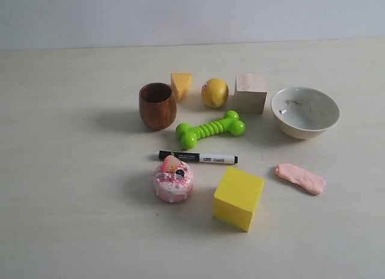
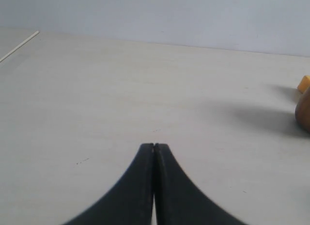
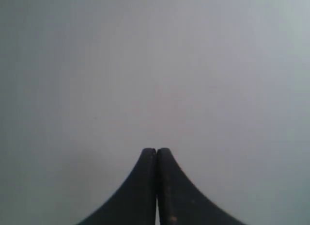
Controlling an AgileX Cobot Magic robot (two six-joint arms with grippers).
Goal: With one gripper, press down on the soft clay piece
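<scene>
Gripping tool, left: we see the left gripper (image 2: 154,146) with its two black fingers pressed flat together, no gap between them and nothing held, above the bare pale desk (image 2: 97,89).
Right gripper: the right gripper (image 3: 156,150) is drawn just as tight and holds nothing. Behind it we see only a plain grey surface, so we cannot tell where it stands over the desk.
Near the left gripper: slivers of the wooden cup (image 2: 304,111) and the orange wedge (image 2: 304,83) show, well apart from the fingertips.
Soft clay piece: in the exterior view the soft clay piece (image 1: 300,178) lies flat toward the right edge of the desk, alone and touching nothing. It is a salmon-pink, lumpy strip set on a slant.
Bowl: the white ceramic bowl (image 1: 301,131) stands upright between the clay and the far edge.
Yellow block: the yellow block (image 1: 238,198) sits near the clay, toward the middle of the desk.
Marker: the black-and-white marker (image 1: 198,157) lies just beyond the block.
Cake toy: the pink frosted cake toy (image 1: 173,180) rests beside the marker's black cap.
Bone toy: the green bone toy (image 1: 210,130) lies beyond the marker.
Far row: the wooden cup, the wedge, the lemon (image 1: 215,92) and the wooden cube (image 1: 250,93) stand nearest the far edge.
</scene>
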